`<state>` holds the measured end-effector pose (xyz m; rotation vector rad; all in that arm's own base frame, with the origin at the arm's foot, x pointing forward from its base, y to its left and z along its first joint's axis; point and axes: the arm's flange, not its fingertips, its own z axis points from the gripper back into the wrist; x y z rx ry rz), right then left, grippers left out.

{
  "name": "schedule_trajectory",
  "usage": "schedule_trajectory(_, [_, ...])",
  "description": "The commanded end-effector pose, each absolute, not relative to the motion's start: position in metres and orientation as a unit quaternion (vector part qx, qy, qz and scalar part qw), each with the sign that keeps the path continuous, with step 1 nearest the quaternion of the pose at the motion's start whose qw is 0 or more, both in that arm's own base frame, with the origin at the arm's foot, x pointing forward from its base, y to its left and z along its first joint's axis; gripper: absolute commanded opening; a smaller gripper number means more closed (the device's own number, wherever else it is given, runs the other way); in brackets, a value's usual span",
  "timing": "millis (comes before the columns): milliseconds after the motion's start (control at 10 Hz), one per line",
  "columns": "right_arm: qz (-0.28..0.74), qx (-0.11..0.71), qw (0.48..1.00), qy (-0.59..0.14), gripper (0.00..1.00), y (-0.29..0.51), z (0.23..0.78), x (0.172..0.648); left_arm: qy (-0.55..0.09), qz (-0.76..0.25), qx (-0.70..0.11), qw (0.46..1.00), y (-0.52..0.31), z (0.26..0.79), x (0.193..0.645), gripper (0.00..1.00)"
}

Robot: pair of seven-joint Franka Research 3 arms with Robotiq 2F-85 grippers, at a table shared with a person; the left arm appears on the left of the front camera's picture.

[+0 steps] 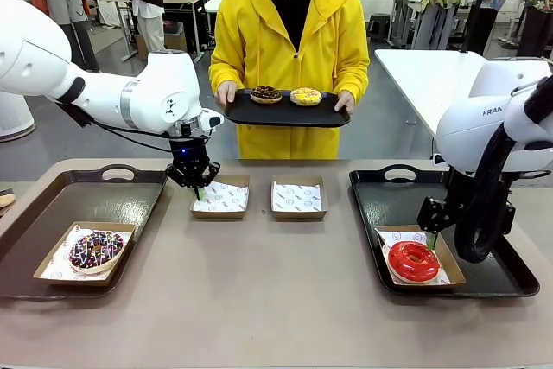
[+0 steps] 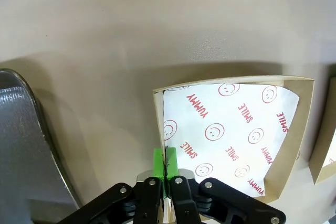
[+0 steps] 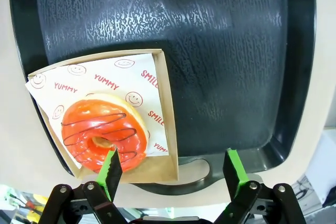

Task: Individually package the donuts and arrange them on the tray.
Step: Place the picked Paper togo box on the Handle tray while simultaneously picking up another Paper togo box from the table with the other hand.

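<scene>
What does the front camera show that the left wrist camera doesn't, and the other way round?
Front view, not the wrist: a person in a yellow hoodie holding a black plastic tray with a chocolate-glazed donut and a yellow sprinkled donut; also a glossy red ring donut. Wrist, not the front: readable red YUMMY and SMILE print on the white paper liner. Both: the left claw pinched shut on a small brown cardboard box, on the beige table.

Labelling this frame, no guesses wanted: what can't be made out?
- Front view: toppings of the chocolate donut and yellow donut, too small.
- Left wrist view: left tray and neighbouring box, cut off by edges.
- Right wrist view: red donut's near edge, behind a finger of the right gripper.
</scene>
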<state>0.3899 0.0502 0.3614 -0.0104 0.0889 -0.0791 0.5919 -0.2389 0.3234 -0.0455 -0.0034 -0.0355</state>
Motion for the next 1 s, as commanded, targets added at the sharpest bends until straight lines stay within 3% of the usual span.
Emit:
schedule_trajectory(0, [-0.047, 0.016, 0.998, 0.043, 1.00, 0.043, 0.369, 0.386, 0.004, -0.005, -0.003, 1.000, -0.243, 0.327, 0.596, 0.00])
schedule_trajectory(200, [-0.072, 0.056, 0.995, 0.051, 1.00, 0.032, 0.387, 0.371, 0.017, 0.001, 0.001, 1.000, -0.244, 0.334, 0.596, 0.00])
schedule_trajectory(500, [-0.077, 0.214, 0.974, 0.011, 1.00, -0.021, 0.451, 0.319, -0.002, 0.011, -0.004, 1.000, -0.247, 0.389, 0.595, 0.00])
schedule_trajectory(900, [-0.129, 0.452, 0.879, -0.075, 1.00, -0.145, 0.483, 0.274, -0.050, 0.026, -0.040, 0.998, -0.259, 0.471, 0.605, 0.00])
